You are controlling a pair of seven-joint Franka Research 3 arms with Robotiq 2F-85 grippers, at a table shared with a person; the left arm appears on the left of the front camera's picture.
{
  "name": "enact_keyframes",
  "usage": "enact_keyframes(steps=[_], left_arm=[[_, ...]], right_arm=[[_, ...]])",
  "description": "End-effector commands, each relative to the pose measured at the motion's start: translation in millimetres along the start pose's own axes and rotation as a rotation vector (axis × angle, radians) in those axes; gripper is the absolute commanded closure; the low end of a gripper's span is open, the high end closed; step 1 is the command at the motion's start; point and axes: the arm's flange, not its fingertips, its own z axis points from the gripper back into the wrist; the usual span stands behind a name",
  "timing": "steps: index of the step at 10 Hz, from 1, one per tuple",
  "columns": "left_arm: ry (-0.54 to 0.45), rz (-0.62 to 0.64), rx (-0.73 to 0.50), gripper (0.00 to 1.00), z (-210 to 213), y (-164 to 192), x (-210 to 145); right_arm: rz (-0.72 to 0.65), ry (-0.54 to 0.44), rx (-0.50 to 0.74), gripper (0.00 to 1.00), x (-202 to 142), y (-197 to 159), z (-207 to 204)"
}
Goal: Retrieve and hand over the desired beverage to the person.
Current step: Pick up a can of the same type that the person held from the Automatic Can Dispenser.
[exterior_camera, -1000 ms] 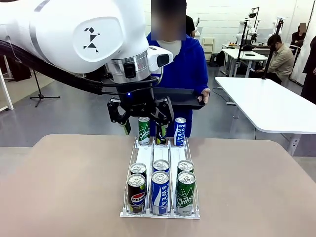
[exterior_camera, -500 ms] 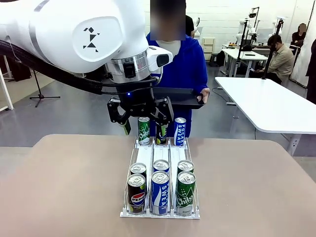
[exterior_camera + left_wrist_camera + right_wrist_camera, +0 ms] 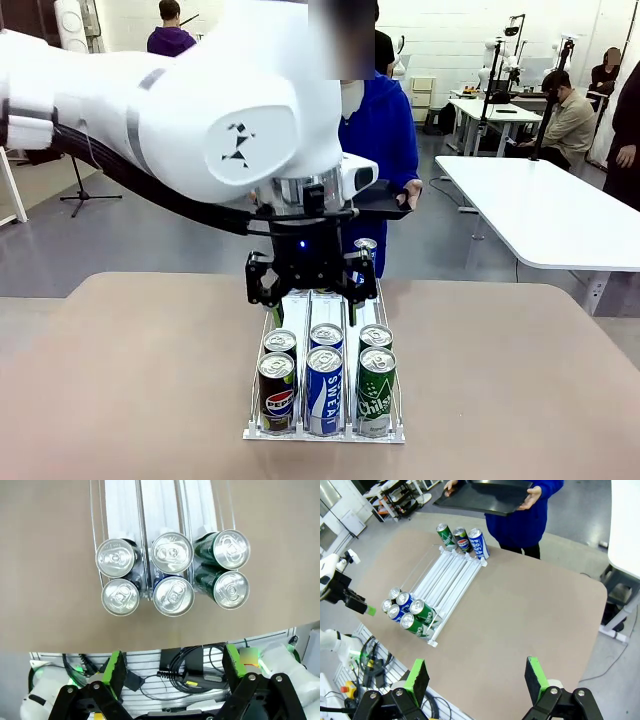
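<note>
Tabletop in the front view carries a white wire rack with three lanes. Its near row reads, left to right: a Pepsi can, a blue Pocari Sweat can with "SWEAT" running up its side, and a green can lettered "Chils". The second-row cans stand just behind these, their labels hidden. The left gripper hangs over the rack's middle, just beyond that row. To its right the top of the far Pocari Sweat can peeps out. The person in a blue hooded sweatshirt stands at the far side holding a black tray.

Left wrist view looks straight down on six can tops. One outer lane is dark, the middle lane blue and the other outer lane green, and no print can be read. The left gripper's green pads stand wide apart with nothing between them.

Right wrist view looks down from high over the table's right near side. The right gripper is spread wide and empty. At the rack's far end stand a far green can, a far Pepsi can showing its round logo, and the blue-and-white Pocari Sweat one. The other six cluster at the near end. The person's hand grips the tray's edge. Which drink is wanted cannot be told.
</note>
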Motion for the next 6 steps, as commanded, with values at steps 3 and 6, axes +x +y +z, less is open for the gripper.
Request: enact_keyframes(steps=[3, 6], left_arm=[[0.033, 0.022, 0.042, 0.0, -35, -11, -1], [0.035, -0.003, 0.057, 0.0, -54, -15, 2]], right_arm=[[0.006, -0.004, 0.013, 0.0, 0, 0, -1], [0.006, -0.004, 0.013, 0.0, 0, 0, -1]])
